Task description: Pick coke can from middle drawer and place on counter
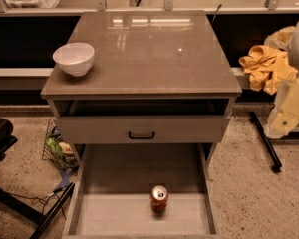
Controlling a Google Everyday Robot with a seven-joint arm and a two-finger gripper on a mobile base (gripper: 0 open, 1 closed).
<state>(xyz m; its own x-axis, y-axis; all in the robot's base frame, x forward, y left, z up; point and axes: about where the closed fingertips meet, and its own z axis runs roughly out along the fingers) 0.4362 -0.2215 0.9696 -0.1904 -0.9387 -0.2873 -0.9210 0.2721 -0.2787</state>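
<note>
One white bowl (pixel 74 58) sat at the upper left of the frame, on the left edge of the counter (pixel 159 59), whose glossy slab was otherwise bare across the upper centre. Below it, at the left, a wire basket (pixel 56 151) of clutter stood on the floor just beside the cabinet. Lower down, the middle drawer (pixel 114 214) was pulled fully out toward the bottom of the frame. The coke can (pixel 159 199) stood upright on its floor, a little right of centre, well apart from both side walls and forward of the closed drawer front (pixel 141 129) above. A yellow cloth (pixel 266 66) lay at the upper right. Just below it, at the right edge, the gripper (pixel 281 119) hung on the pale arm, well apart from the can and outside the cabinet's outline; whether it was spread or closed could not be told from this view. I judged the task to be at its very start, with the reach toward the can not yet made. The next move called for swinging the gripper leftward and down over the drawer's right wall, then descending around the can's body from above without tipping it.
</note>
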